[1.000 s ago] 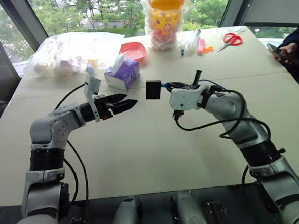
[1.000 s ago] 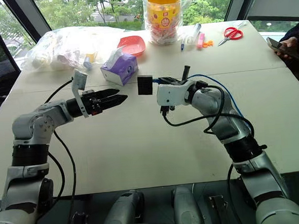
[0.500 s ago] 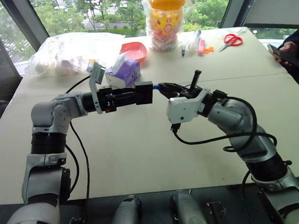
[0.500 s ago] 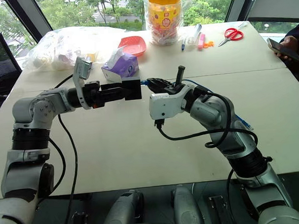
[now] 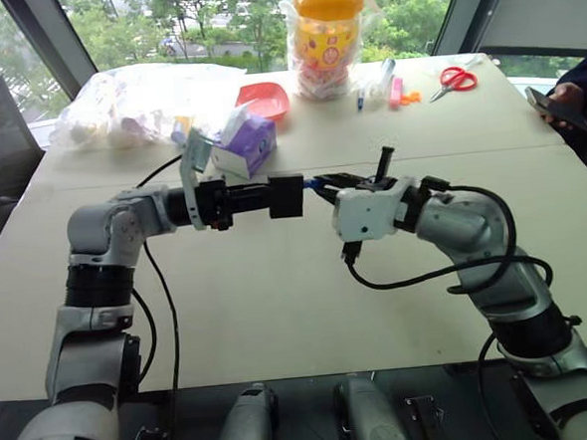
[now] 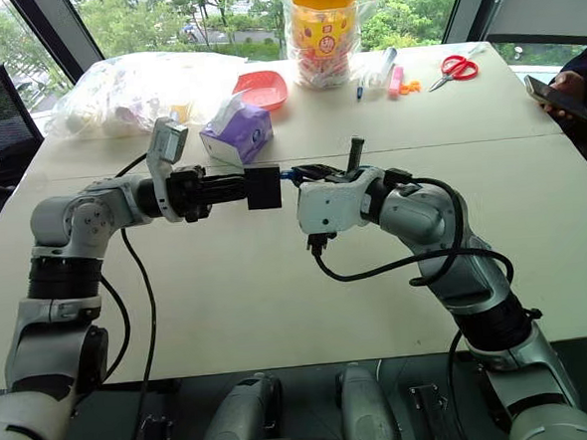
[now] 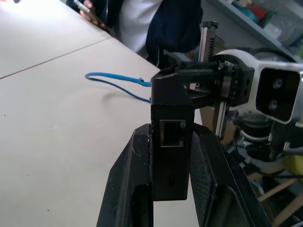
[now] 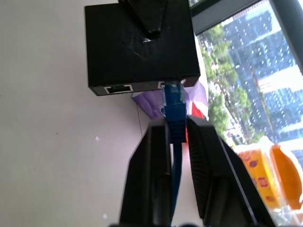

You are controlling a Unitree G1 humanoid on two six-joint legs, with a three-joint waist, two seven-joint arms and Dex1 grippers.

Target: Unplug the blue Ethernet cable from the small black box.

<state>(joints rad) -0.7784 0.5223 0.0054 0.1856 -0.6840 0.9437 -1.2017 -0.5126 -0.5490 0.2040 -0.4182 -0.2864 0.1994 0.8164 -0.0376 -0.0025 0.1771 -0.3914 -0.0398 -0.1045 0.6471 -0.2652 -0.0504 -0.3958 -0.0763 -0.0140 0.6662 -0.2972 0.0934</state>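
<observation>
Box (image 5: 285, 196): rigid, light, clamped in my left tool (image 7: 171, 161) above tabletop (image 5: 279, 301) | Cable (image 8: 173, 101): limp, plugged in; my right tool (image 8: 177, 137) straddles plug boot, grip uncertain | Judgement: grasp stiff plug, not cord.

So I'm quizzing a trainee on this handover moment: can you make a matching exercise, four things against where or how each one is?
Things:
1. small black box
2. blue Ethernet cable
3. red scissors
4. purple tissue box

States:
A. lying on the far right of the table
B. clamped between the left gripper's fingers
C. standing on the table beyond the left arm
D. plugged into a port, running between the right gripper's fingers

Pairs: 1-B, 2-D, 3-A, 4-C
</observation>
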